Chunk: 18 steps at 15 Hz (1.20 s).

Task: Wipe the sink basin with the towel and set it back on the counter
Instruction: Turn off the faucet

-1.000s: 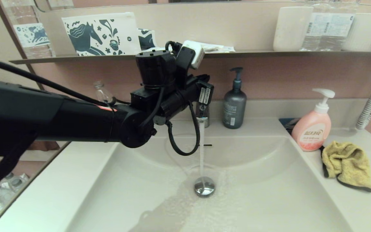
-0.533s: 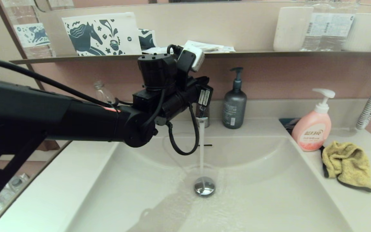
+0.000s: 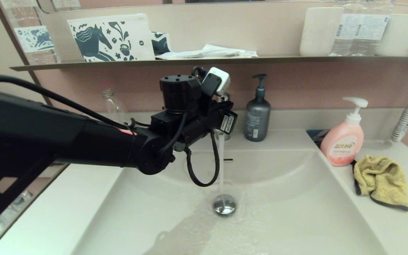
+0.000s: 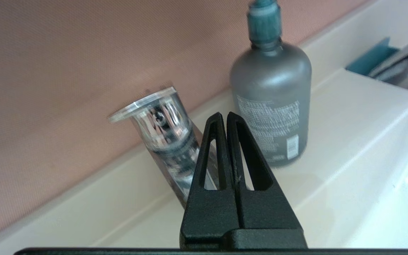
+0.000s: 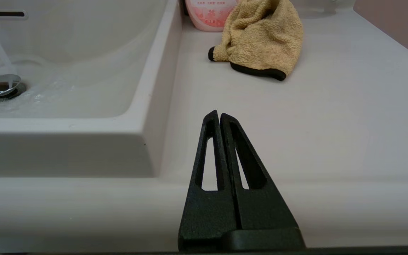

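Left gripper (image 4: pixel 224 117) clenched, empty, by tap (image 4: pixel 161 124) | water running | we are right of handle | right gripper (image 5: pixel 216 115) clenched, near towel (image 5: pixel 260 39)

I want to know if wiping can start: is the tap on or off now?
On. A stream of water falls from the faucet to the drain plug.

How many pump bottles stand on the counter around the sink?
2. The grey pump bottle stands at the back edge of the counter, beside the running faucet. The pink soap bottle stands at the basin's right rear corner, next to the towel. The left arm may hide others.
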Tool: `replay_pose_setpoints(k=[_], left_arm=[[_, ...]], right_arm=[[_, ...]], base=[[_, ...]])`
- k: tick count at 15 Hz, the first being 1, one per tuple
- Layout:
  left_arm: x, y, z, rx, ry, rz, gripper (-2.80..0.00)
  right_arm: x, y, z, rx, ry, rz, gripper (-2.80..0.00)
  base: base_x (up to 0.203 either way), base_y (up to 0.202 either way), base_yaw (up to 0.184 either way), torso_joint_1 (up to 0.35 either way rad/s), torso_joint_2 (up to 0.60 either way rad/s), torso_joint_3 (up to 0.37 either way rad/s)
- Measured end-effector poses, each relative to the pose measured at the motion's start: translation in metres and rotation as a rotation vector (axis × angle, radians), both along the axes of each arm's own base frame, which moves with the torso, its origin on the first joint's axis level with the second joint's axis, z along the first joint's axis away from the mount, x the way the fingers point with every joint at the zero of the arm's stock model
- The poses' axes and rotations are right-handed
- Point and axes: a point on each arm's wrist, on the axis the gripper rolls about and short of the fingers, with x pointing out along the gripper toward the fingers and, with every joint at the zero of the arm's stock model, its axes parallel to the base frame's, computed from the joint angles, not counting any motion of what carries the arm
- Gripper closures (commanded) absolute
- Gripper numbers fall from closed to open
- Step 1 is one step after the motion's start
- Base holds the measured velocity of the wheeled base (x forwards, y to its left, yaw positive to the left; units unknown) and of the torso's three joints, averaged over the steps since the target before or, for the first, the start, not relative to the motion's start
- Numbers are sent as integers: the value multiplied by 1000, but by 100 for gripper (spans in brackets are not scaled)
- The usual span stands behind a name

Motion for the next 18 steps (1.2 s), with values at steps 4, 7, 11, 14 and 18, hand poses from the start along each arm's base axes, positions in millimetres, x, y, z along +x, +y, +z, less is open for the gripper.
replay_pose_setpoints(k=[4, 7, 11, 14, 18], left_arm=[[-18, 2, 6, 5, 4, -23, 0], [-29, 5, 20, -14, -21, -33, 0], [-21, 12, 45, -28, -50, -8, 0], [-7, 16, 48, -16, -61, 18, 0], [11, 21, 41, -4, -59, 31, 0]], right_arm=[[0, 0, 0, 0, 0, 0, 0], [0, 0, 0, 0, 0, 0, 0], [0, 0, 0, 0, 0, 0, 0], [0, 0, 0, 0, 0, 0, 0], [0, 0, 0, 0, 0, 0, 0]], base=[[0, 0, 0, 0, 0, 0], [0, 0, 0, 0, 0, 0], [0, 0, 0, 0, 0, 0], [0, 0, 0, 0, 0, 0], [0, 0, 0, 0, 0, 0]])
